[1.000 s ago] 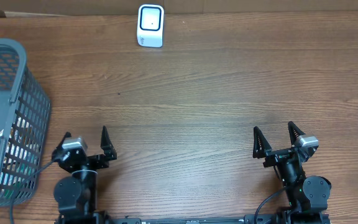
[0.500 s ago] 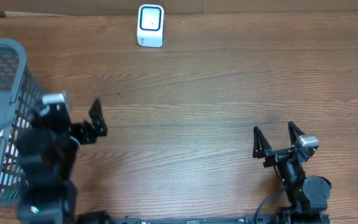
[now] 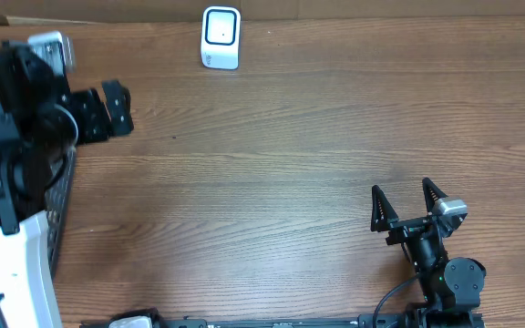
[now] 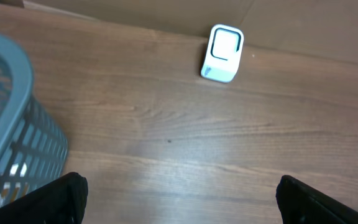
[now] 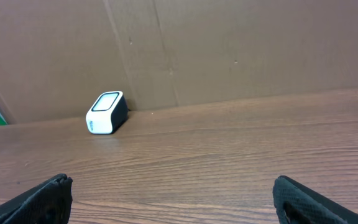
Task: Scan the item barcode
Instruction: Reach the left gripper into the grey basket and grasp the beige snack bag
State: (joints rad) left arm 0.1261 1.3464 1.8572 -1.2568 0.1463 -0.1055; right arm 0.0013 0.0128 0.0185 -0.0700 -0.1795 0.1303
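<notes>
Grey plastic mesh forms the basket (image 4: 17,134) at the left edge of the wooden surface (image 3: 290,164), and the left gripper (image 4: 188,205) hovers by its right side, fingers spread wide and holding nothing. The white barcode scanner (image 3: 221,37) stands at the far edge, left of centre. The right gripper (image 3: 402,199), equally spread and empty, sits low near the front right.

Wooden table (image 3: 290,164): brown top, grain running side to side, catching soft, even light. Cardboard wall (image 5: 229,50): plain brown panels standing along the table's far edge, showing creases.
</notes>
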